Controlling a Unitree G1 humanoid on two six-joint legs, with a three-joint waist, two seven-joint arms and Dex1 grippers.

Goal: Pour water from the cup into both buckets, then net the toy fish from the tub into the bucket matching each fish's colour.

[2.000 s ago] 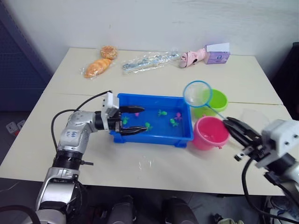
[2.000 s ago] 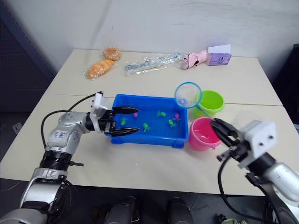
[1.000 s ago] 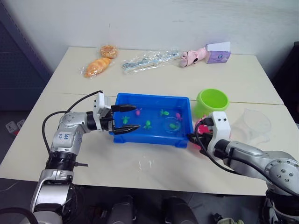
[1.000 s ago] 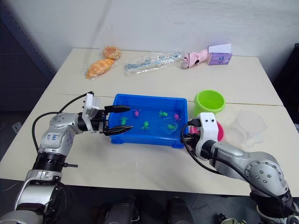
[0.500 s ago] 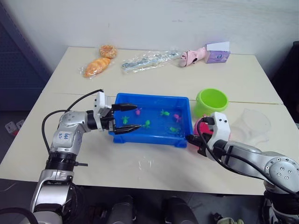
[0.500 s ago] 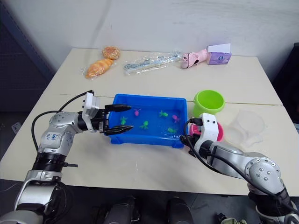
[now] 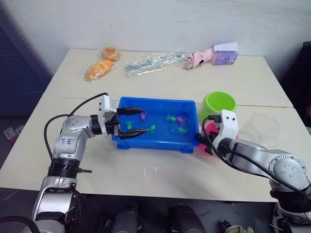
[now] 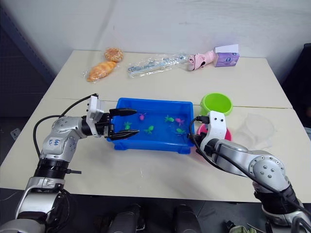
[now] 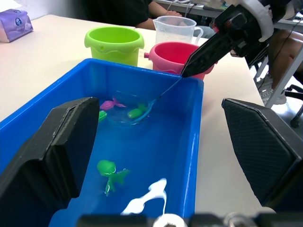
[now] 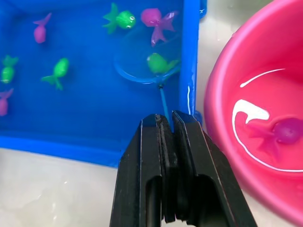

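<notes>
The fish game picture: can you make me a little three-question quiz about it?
1. True or false: the right gripper is shut on the net.
2. Which bucket already holds a fish: A the green bucket, or B the pink bucket?
3. What colour is the fish lying inside the net's hoop in the tub?

Key: 1 true. 2 B. 3 green.

tub (image 7: 160,143) bright blue | buckets lime green (image 7: 218,104), pink (image 10: 246,142) | toy fish (image 10: 57,71) green, magenta | cup (image 9: 176,28) clear frosted | net (image 10: 147,61) blue-rimmed
</notes>
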